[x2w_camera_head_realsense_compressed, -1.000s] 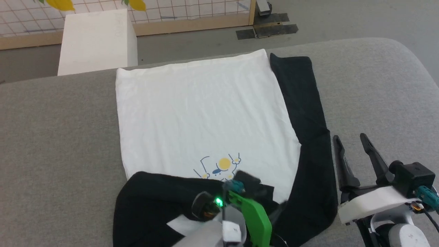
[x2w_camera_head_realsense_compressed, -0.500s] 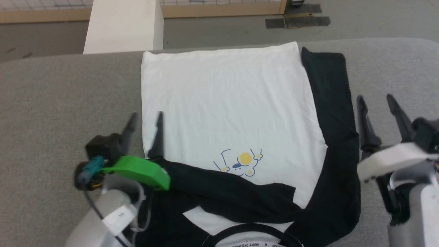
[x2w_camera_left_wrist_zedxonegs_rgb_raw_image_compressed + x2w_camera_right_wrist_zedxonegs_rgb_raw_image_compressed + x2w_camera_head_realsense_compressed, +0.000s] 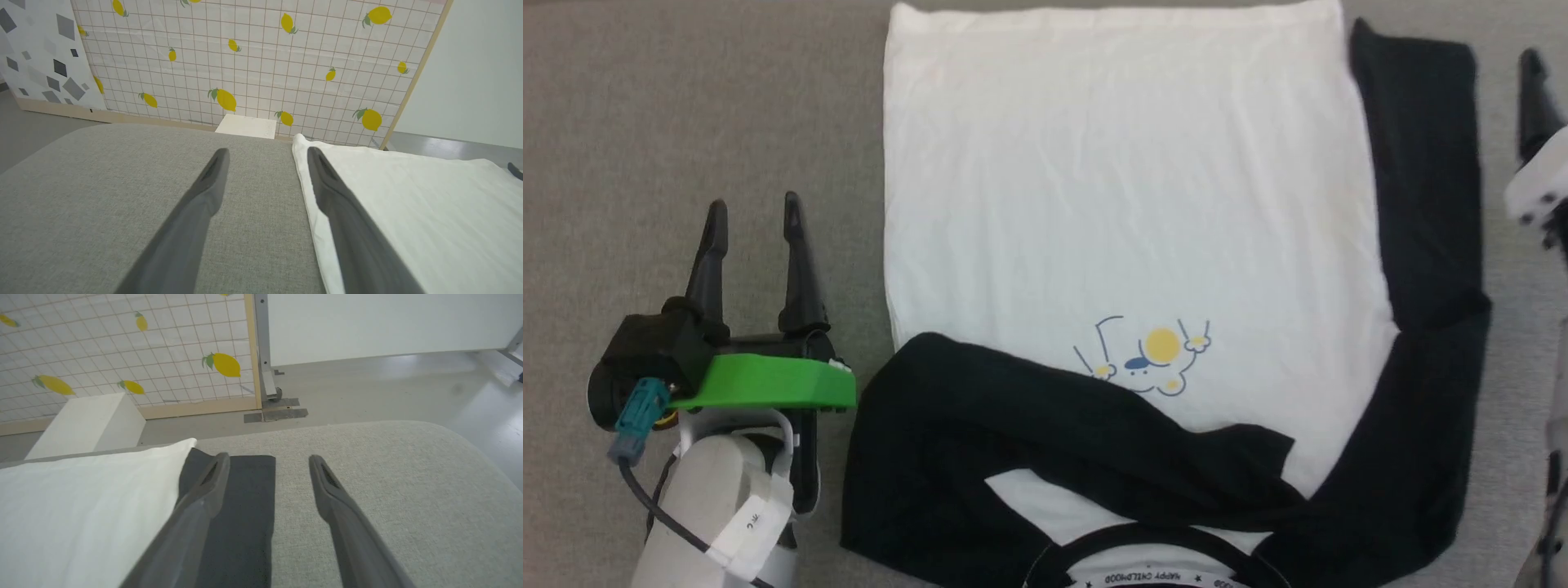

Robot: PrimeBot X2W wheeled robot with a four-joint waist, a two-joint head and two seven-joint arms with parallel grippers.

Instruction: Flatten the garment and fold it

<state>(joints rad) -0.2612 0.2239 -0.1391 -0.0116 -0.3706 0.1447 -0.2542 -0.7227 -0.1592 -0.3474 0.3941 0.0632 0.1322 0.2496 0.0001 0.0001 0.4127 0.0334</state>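
The garment (image 3: pixel 1127 188) lies flat on the grey cushion, its white body spread out and the neck trim (image 3: pixel 1152 549) nearest me. One black sleeve (image 3: pixel 1054 416) is folded across the chest below the cartoon print (image 3: pixel 1152 355). The other sleeve (image 3: pixel 1429 204) runs straight along the right side. My left gripper (image 3: pixel 754 208) hovers open over bare cushion just left of the shirt's edge (image 3: pixel 310 212), holding nothing. My right gripper (image 3: pixel 268 459) is open above the far end of the right sleeve (image 3: pixel 245 506), one finger (image 3: pixel 1533 98) at the picture's right edge.
The grey cushioned surface (image 3: pixel 686 106) extends to the left and right of the shirt, with a rounded far edge (image 3: pixel 367 428). Beyond it stand a white box (image 3: pixel 86 424) and a lemon-patterned grid panel (image 3: pixel 261 61) on grey floor (image 3: pixel 367 384).
The head camera has tilted down. My left gripper has left the folded sleeve on the chest and moved left onto bare cushion, open. My right gripper has moved farther along the right sleeve.
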